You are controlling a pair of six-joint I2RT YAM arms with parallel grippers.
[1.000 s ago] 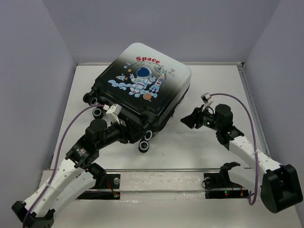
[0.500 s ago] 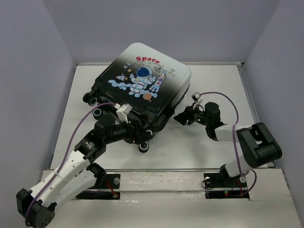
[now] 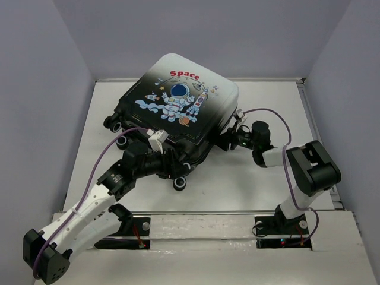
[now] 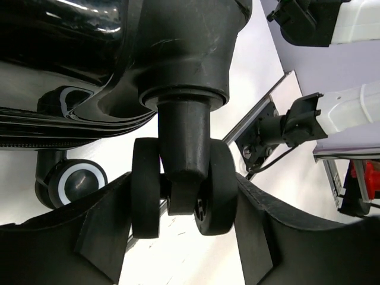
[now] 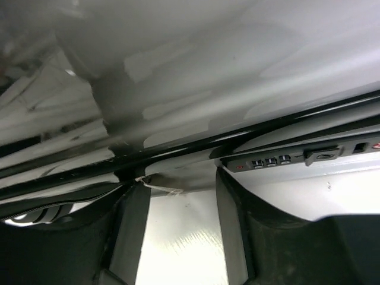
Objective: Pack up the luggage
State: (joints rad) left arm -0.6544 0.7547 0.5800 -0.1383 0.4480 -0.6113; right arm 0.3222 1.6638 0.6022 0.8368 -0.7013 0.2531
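The luggage lies shut and flat on the bench, print side up. It sits left of centre and towards the far wall, with its wheeled end facing the left arm. Since it is already closed, the packing itself seems to be done or not to need the lid open; the arms look busy with steadying or turning the case.

The left hand has the nearest caster between its fingers. In the wrist view they press against both outer discs, so it is grasping that wheel. A hold there probably gives a firm handle on one corner, for pivoting or dragging the case.

The right hand meets the opposite long side, low at the seam where the two shells join and just beside the lock. Its fingers are spread, with bare bench showing between them, and it holds nothing. From that spot it could brace the case against the left arm's pull, or it could work at the closure. Which of the two is meant cannot be told.

The bench is white and slightly glossy, so hard wheels and shell will likely slide on it easily. Plain pale walls close it in on three sides, and a low rail runs along the near edge in front of the arm bases.
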